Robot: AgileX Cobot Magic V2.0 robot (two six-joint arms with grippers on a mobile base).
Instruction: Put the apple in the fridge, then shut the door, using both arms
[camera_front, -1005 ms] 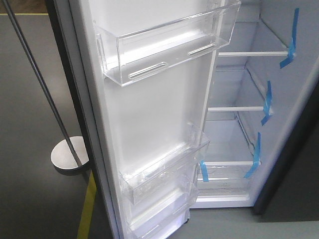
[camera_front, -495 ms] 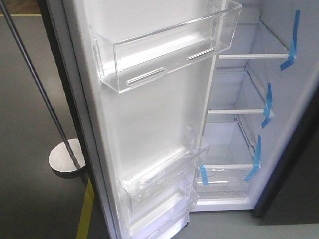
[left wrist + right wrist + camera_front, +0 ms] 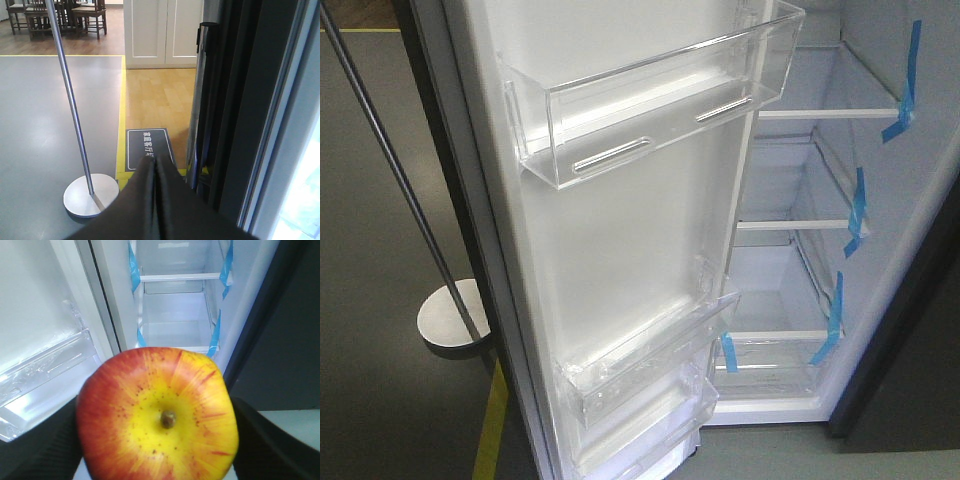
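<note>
Gripping the apple [image 3: 159,405] before the open fridge [image 3: 790,280], the right hand [image 3: 160,442] has not yet shelved it; the left hand [image 3: 155,200] is pressed together, and the door [image 3: 620,230] awaits closing.

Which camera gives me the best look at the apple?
The right wrist view: the apple fills the foreground, stem end facing the lens, with the open fridge behind. The front and left wrist views show none of it.
</note>
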